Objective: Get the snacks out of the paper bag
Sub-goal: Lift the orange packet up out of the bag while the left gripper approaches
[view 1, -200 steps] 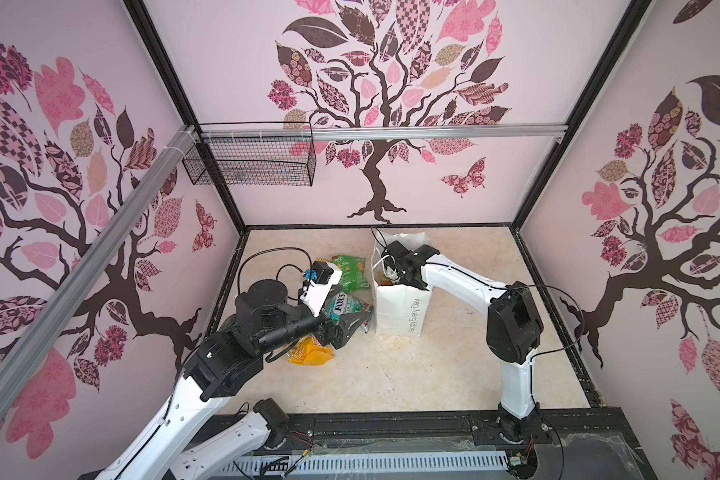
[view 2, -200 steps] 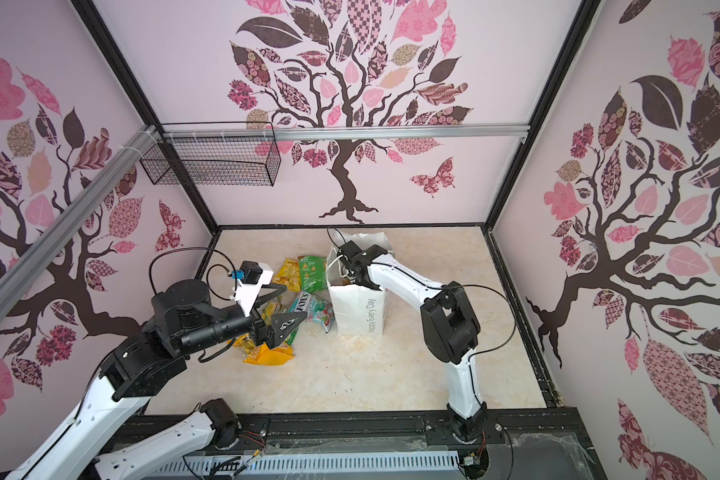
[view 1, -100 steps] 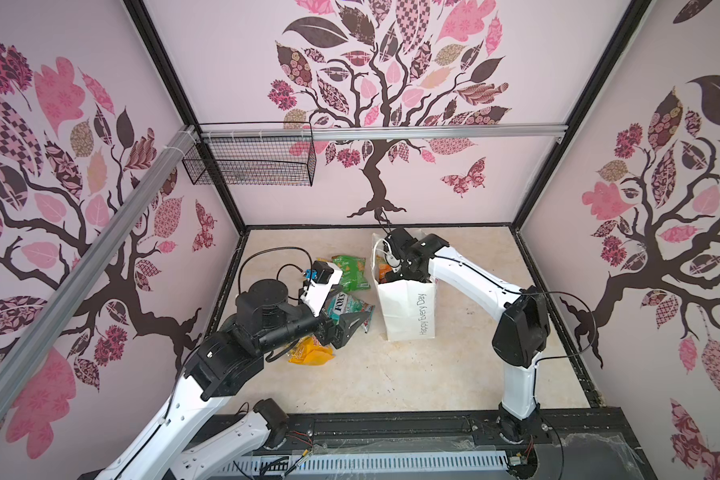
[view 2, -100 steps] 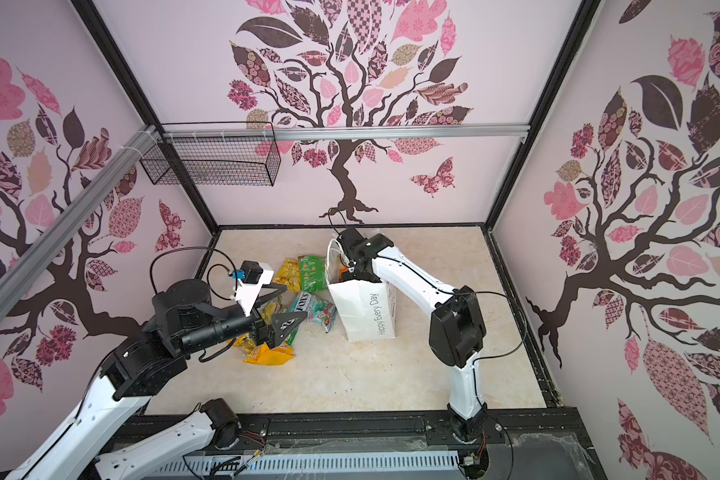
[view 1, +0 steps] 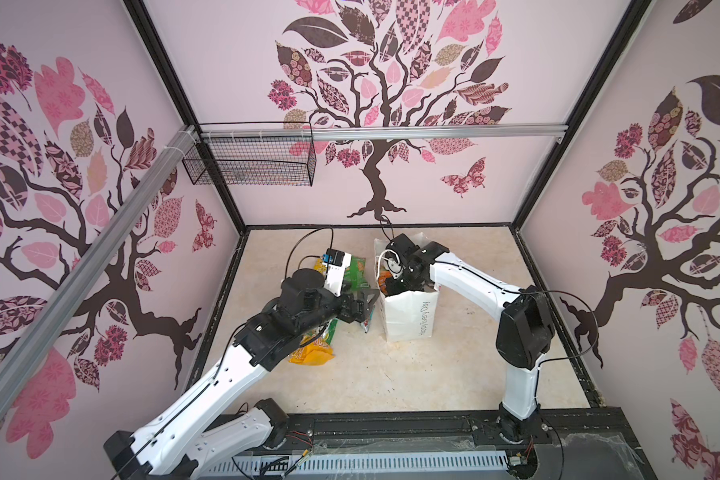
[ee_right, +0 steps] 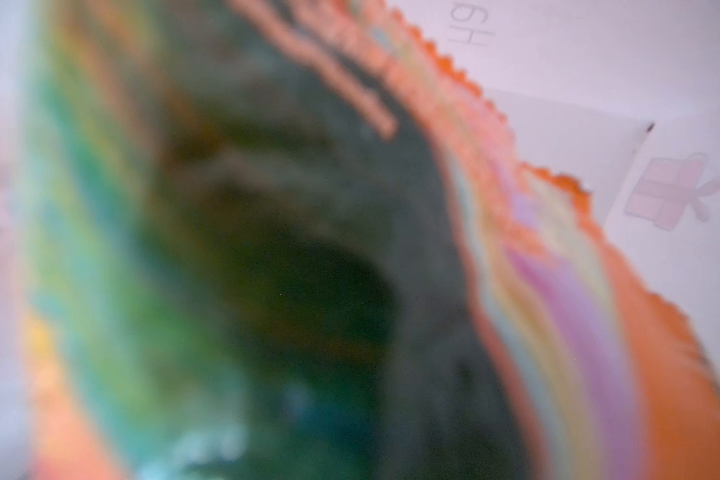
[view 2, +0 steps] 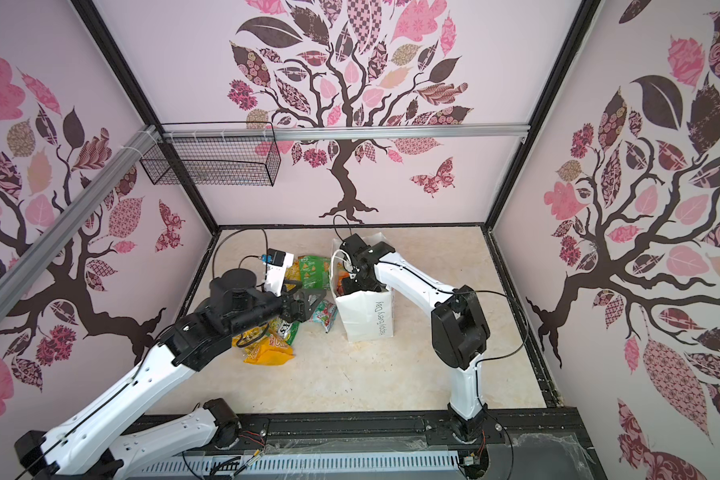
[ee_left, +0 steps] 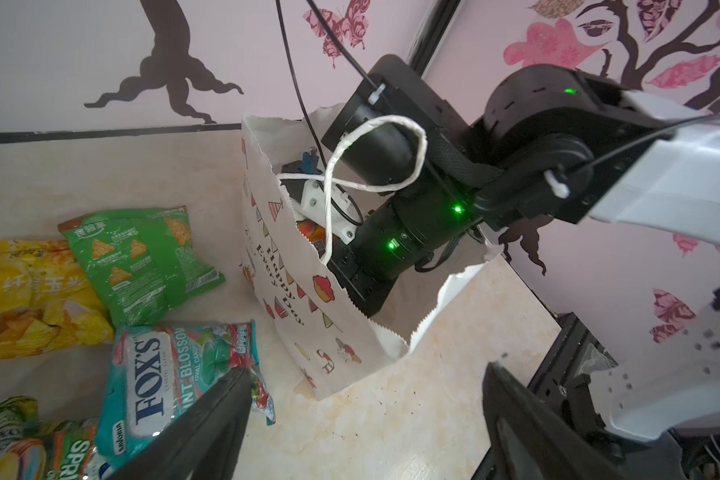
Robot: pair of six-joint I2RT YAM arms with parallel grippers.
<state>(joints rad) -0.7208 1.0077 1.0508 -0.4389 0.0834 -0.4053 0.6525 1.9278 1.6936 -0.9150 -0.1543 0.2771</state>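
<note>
White paper bag [view 1: 410, 318] stands upright on the bench [view 1: 391, 374], and the right tool [ee_left: 360, 291] is deep inside it, jaws hidden, so I can't tell their state. An orange packet [ee_left: 308, 230] peeks out of the bag. The left tool [ee_left: 368, 370] hovers just beside the bag, spread wide and empty, above the teal-red FOX'S packet [ee_left: 175, 374]. The green packet [ee_left: 142, 257] and yellow packet [ee_left: 30, 299] lie nearby on the bench.

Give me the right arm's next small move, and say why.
Probably raise the right gripper straight up out of the paper bag, checking that the orange packet comes along. The gripper is sunk deep in the bag's mouth, that packet fills its wrist view, and the other snacks lie out on the table.
</note>
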